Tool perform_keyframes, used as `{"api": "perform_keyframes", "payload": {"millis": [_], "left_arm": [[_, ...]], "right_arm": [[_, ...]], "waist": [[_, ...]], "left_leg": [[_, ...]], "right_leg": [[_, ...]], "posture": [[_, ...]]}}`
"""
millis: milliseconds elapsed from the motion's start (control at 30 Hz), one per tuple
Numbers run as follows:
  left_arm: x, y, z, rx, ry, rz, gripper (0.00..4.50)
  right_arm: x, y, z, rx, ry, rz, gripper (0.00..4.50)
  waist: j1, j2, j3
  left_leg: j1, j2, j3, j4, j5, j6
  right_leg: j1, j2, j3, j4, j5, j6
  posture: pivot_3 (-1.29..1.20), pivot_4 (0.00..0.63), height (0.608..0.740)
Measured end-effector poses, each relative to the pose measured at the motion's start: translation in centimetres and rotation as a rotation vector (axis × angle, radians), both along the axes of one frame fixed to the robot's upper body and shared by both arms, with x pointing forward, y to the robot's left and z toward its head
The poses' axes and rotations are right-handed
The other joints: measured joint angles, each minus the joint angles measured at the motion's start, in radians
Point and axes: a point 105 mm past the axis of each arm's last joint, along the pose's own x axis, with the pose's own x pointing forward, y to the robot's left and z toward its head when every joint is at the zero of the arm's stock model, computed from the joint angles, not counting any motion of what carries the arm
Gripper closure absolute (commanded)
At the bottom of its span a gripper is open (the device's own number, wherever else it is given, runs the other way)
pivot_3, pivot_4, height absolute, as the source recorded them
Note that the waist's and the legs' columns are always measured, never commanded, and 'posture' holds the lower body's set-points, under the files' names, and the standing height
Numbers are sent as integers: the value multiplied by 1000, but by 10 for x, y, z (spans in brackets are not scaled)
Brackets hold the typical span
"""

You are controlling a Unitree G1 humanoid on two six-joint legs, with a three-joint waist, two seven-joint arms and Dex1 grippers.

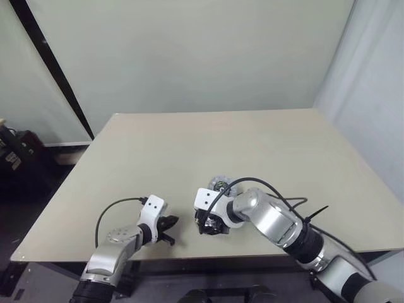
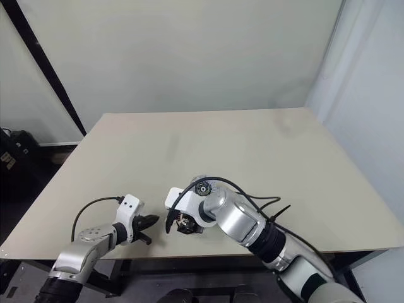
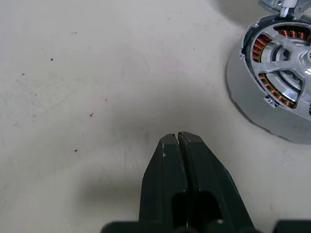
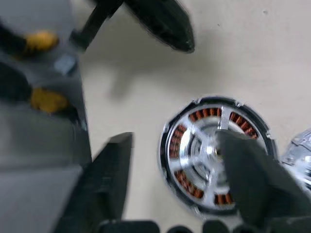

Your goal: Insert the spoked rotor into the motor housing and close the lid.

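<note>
A pale beige bench [image 1: 265, 145] carries the parts near its front edge, where both arms reach in. The left gripper [image 1: 169, 229] rests low over the bare benchtop, pointing toward the middle, with its two black jaws clenched flat against each other and nothing between them; the left wrist view shows the tips pressed together just above the surface. The right gripper [image 4: 175, 160] hangs tilted down over the motor housing [image 4: 216, 154], its jaws spread wide and released, one finger off to the side of the housing and the other finger [image 4: 252, 179] lying across part of its face. Whether that finger touches the housing cannot be told. The motor housing sits flat on the bench, just beside the left gripper's tips and close in front of the robot. The ring of copper-orange coils shows around its rim, and a silvery wheel with broad spokes and a central hub, the spoked rotor [image 3: 286, 63], sits inside that ring. In the head views a small round grey part, probably the lid [image 1: 220, 184], lies on the bench just behind the right gripper, partly hidden by its wrist.
</note>
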Motion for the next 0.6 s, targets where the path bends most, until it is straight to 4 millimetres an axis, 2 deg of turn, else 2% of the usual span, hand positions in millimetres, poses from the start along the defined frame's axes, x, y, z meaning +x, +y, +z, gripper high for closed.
{"api": "perform_keyframes", "payload": {"millis": [200,367,600], "left_arm": [[0,-1,0,-4,2,-7,4500],[0,-2,0,-6,2,-9,4500],[-1,-2,-1,-6,6,-10,4500]], "right_arm": [[-2,-20,-12,-171,-80,158,470],[-6,-19,-21,-220,-110,240,470],[-2,-16,-29,-239,-128,261,470]], "waist": [[2,0,0],[3,0,0],[4,0,0]], "left_leg": [[0,0,0,0,0,0],[0,0,0,0,0,0],[0,0,0,0,0,0]], "right_leg": [[0,-1,-1,0,0,0],[0,-1,0,0,0,0],[0,-1,0,0,0,0]], "posture": [[0,0,740],[0,0,740],[0,0,740]]}}
